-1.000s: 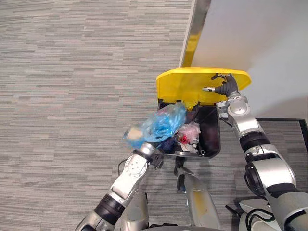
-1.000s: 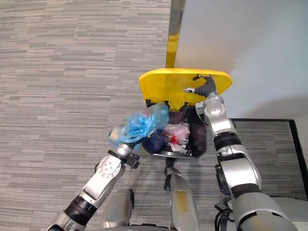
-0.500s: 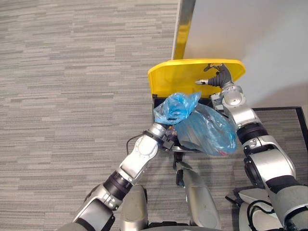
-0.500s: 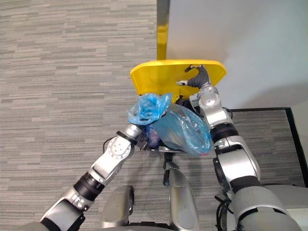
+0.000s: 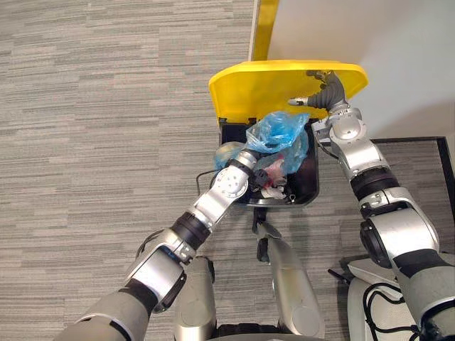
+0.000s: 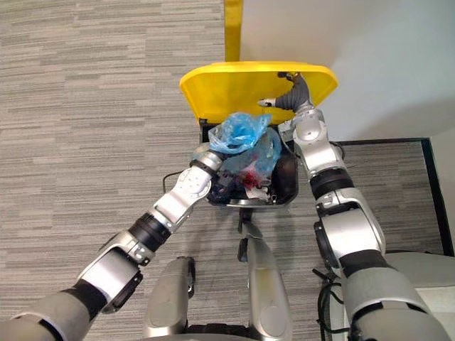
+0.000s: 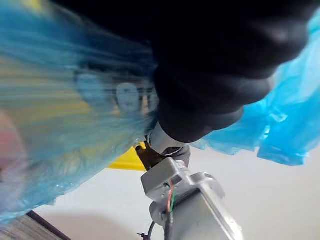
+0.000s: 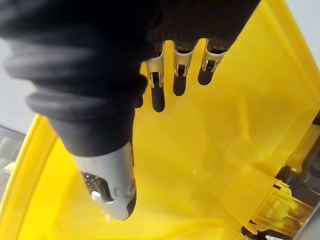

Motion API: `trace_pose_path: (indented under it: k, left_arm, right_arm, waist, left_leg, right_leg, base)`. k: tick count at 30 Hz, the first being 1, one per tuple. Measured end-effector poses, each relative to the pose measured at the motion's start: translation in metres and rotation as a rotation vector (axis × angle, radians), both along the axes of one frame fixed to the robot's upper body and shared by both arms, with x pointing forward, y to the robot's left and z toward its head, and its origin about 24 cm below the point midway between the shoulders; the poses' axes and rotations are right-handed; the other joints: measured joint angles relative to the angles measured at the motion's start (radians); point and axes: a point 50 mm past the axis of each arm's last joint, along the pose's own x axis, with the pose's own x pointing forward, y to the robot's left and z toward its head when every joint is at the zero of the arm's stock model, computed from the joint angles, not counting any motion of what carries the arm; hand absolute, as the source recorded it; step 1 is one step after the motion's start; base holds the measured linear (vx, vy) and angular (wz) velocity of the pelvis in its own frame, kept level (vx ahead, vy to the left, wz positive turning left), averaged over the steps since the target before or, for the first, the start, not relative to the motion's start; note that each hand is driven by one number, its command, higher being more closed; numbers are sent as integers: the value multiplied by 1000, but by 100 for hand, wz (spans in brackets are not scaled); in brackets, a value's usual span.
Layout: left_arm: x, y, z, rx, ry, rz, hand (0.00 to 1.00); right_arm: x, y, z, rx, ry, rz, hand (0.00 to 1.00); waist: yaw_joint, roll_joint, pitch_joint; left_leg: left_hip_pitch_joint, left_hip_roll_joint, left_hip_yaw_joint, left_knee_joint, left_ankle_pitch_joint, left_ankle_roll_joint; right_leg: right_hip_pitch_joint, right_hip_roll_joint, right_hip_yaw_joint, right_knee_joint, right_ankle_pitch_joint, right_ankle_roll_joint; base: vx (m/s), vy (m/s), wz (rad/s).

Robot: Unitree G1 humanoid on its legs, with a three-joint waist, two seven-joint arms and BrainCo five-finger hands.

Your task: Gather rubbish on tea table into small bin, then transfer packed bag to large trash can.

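**Item 1. Left hand** (image 5: 249, 159): reaches over the near rim into the can's mouth. Its dark cover is against the bag and its fingers are under the plastic, closed and gripping it.

**Item 2. Large black plastic trash can** (image 5: 313, 186): stands on the grey striped carpet floor (image 5: 106, 106), mouth open.

**Item 3. Crumpled translucent blue plastic rubbish bag** (image 5: 278, 131): packed. It sits in the can's mouth, its bunched top rising above the rim in front of the lid. Red and pale scraps (image 5: 274, 169) lie beneath it; whether they are inside the bag cannot be told.

**Item 4. Yellow hinged plastic lid** (image 5: 259, 89): raised upright at the can's far edge.

**Item 5. Right hand** (image 5: 324, 95): fingers straight and spread flat against the lid's inner face, propping it open; it holds nothing.

**Item 6. White wall** (image 5: 398, 42): behind the can.

**Status (judged):** the gathering appears finished and the transfer is at its last stage. Left to do: let the bag go fully inside, draw the left hand clear, lower the lid.
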Motion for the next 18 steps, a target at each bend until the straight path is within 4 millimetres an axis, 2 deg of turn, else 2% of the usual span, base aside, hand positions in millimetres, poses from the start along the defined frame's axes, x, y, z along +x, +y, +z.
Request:
trace_pose_path:
  k: [4, 7, 14, 18]
  left_arm:
    - [7, -1, -6, 35, 33, 27, 100]
    - [13, 5, -18, 80, 71, 66, 100]
    - [24, 18, -37, 118, 168, 155, 100]
    - [30, 24, -45, 159, 205, 193, 100]
  right_arm:
    - [-1, 8, 4, 8, -22, 24, 0]
    - [-1, 21, 1, 25, -18, 57, 0]
    - [-1, 30, -2, 12, -15, 70, 0]
    - [-3, 37, 6, 21, -52, 95, 0]
  waist:
    - [-7, -6, 4]
    - [-18, -7, 4]
    - [-22, -7, 4]
    - [-24, -7, 4]
  left_leg:
    - [-17, 2, 11, 1, -1, 0]
    - [-17, 13, 15, 3, -6, -8]
    - [-23, 15, 21, 3, -8, -8]
    - [-73, 19, 19, 30, -17, -3]
  right_leg:
    - [-23, 4, 11, -2, 5, 2]
    - [-24, 16, 11, -3, 9, 5]
    - [-34, 18, 14, -2, 10, 5]
    - [-73, 19, 13, 0, 11, 3]
  base:
    - [-46, 4, -8]
    - [-20, -3, -7]
    - [-28, -2, -2]
    - [-45, -16, -1]
